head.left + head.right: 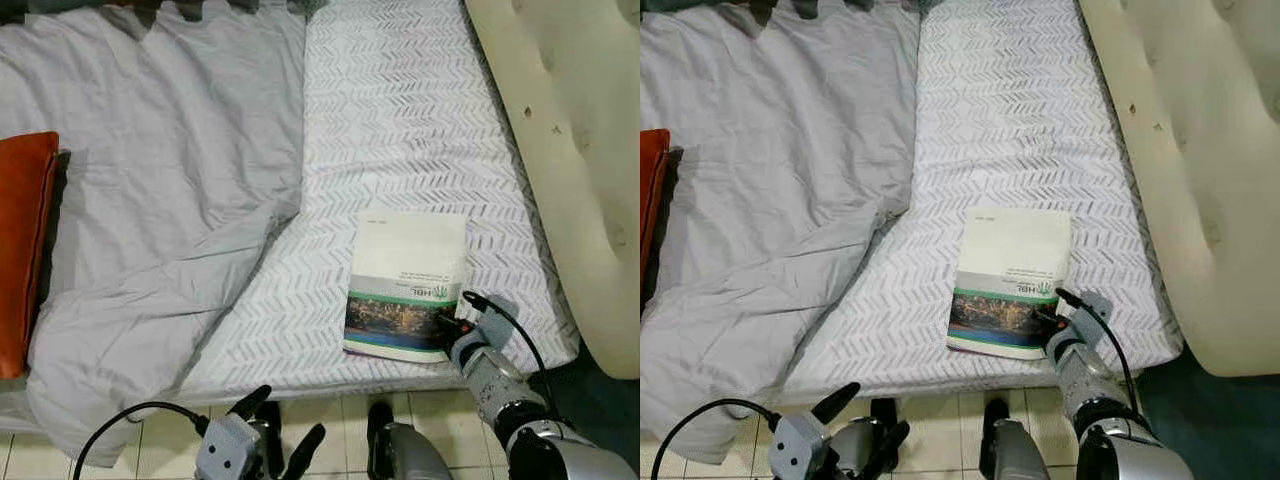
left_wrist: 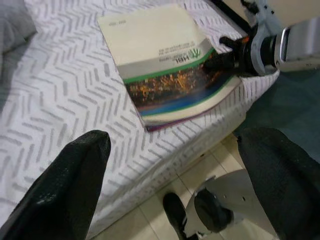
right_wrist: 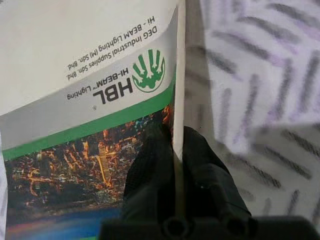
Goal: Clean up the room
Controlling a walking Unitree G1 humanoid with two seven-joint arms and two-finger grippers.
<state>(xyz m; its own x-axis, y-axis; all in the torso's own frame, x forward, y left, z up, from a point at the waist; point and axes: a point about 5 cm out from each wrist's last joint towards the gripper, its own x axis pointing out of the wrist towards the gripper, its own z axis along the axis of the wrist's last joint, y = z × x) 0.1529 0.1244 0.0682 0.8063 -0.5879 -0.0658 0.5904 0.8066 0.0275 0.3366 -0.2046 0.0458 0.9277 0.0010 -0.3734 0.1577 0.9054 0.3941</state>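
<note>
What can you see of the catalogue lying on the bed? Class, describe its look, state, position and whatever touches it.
The catalogue is a thin softcover booklet lying closed, its right edge bent up, on the chevron-patterned sheet, near the mattress's front edge. Its cover is cream above, then a grey band with a green HBL logo, a green stripe and a night-time city photo. The right gripper is shut on its edge, one black finger on the cover, the other beneath. The grey duvet lies apart on its left.
</note>
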